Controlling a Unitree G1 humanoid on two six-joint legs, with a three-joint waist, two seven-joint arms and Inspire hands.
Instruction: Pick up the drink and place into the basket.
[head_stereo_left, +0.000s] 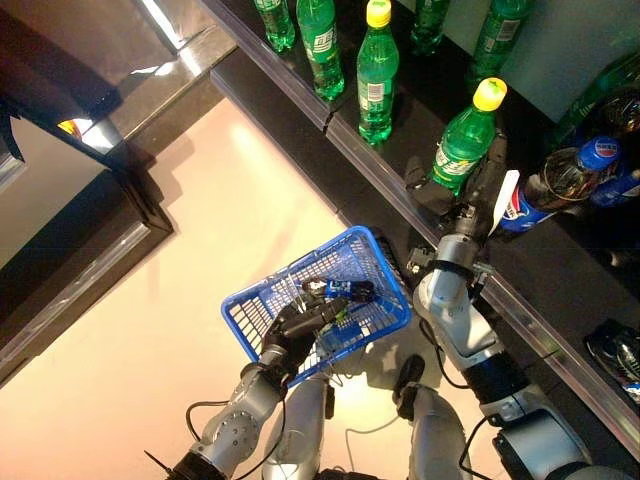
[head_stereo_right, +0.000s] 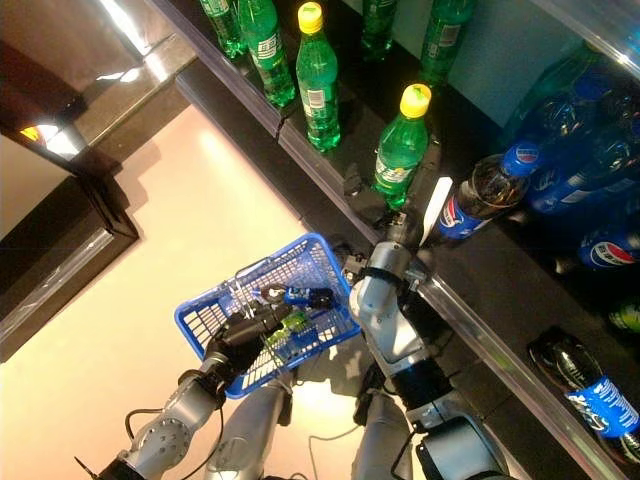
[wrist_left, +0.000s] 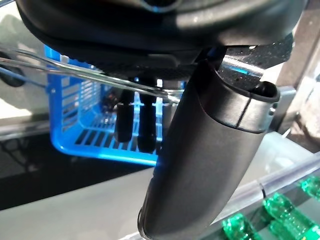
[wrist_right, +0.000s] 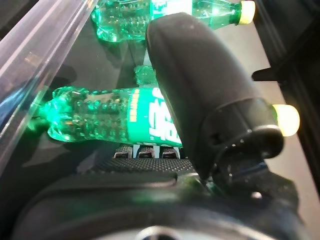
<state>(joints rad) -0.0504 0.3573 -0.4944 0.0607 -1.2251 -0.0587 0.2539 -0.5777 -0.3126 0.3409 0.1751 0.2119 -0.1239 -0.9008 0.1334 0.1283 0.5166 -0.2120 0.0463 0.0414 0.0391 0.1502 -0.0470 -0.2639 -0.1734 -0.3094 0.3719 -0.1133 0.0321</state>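
A green bottle with a yellow cap (head_stereo_left: 462, 140) stands upright near the front edge of the dark shelf (head_stereo_left: 372, 170). My right hand (head_stereo_left: 485, 185) is up against its right side. In the right wrist view the bottle (wrist_right: 100, 120) lies between the straight thumb (wrist_right: 200, 100) and the fingers, and the hand is open. My left hand (head_stereo_left: 300, 325) is shut on the thin wire handles (wrist_left: 75, 70) of the blue basket (head_stereo_left: 372, 248), held up in front and below the shelf. A dark drink with a blue label (head_stereo_left: 340, 290) lies in the basket.
More green bottles (head_stereo_left: 377, 70) stand further along the shelf to the left. Dark cola bottles with blue labels (head_stereo_left: 560, 180) stand to the right of my right hand. Another bottle lies on the same shelf at the right (head_stereo_right: 590, 390). A dark counter (head_stereo_left: 60, 60) is at the far left.
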